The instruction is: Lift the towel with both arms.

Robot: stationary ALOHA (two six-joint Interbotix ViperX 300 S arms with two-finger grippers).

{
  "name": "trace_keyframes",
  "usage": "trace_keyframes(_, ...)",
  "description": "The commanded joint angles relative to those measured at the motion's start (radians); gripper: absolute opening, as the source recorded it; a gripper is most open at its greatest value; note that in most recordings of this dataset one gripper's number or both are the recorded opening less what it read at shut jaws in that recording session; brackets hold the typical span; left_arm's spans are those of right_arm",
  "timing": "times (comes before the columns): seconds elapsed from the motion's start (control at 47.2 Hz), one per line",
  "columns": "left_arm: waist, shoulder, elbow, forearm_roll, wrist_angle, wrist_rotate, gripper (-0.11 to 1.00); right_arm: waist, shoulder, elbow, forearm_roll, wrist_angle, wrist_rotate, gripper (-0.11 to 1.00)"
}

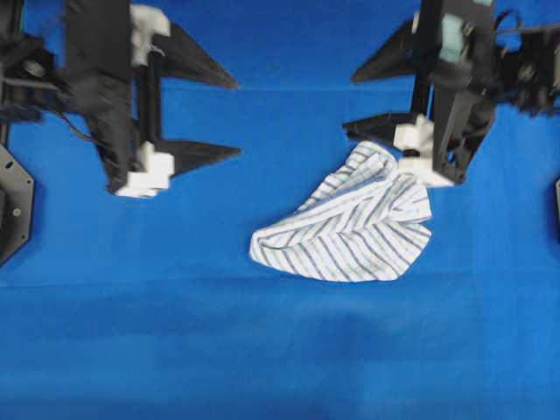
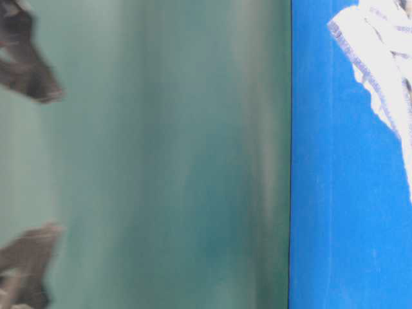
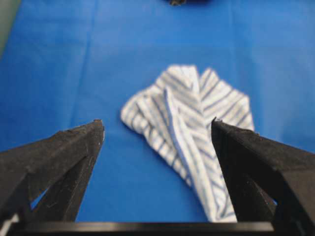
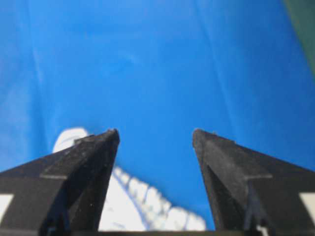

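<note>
Blue cloth (image 1: pixel 131 332) is spread over the whole work surface, and on it the towel (image 1: pixel 350 223), white with thin blue-grey stripes, is seen lying crumpled in a loose, folded heap, flat on the cloth and held by nothing. Taking the towel as the landmark, the right gripper (image 1: pixel 350 103) is found just beyond its far edge in the overhead view, with the white mount of its near finger seen over the towel's upper corner; whether that finger touches the fabric cannot be told. Its jaws are spread wide, and only blue cloth is seen between the pointed black fingers (image 4: pixel 93 167) in the right wrist view, with a bit of the towel showing under the left-hand finger. The left gripper (image 1: pixel 238 118) is placed well apart from the towel, off to its left and farther back. Its jaws are likewise spread to their full width, nothing being gripped; in the left wrist view the towel (image 3: pixel 189 128) is framed ahead of the fingertips (image 3: pixel 83 142), clear of them. In the table-level view, blurred dark finger shapes are seen against a green background.
</note>
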State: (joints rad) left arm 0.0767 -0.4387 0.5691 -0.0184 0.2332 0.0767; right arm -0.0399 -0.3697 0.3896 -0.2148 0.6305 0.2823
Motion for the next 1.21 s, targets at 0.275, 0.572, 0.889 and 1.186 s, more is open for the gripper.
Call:
trace_keyframes(0.275,-0.057,0.169,0.072,-0.003,-0.135,0.002,0.90,0.126,0.034,0.212,0.003,-0.169,0.101,0.64)
trace_keyframes(0.572,-0.094,0.354,0.104,-0.003,-0.210,0.000,0.90,0.195,0.173,0.302,0.003,-0.285,0.186,0.64)
trace_keyframes(0.889,-0.146,0.502,0.104,-0.005,-0.316,-0.005,0.90,0.241,0.328,0.344,0.003,-0.408,0.255,0.64)
trace_keyframes(1.186,-0.160,0.607,0.104,-0.006,-0.385,-0.005,0.90,0.255,0.433,0.353,0.005,-0.466,0.268,0.64)
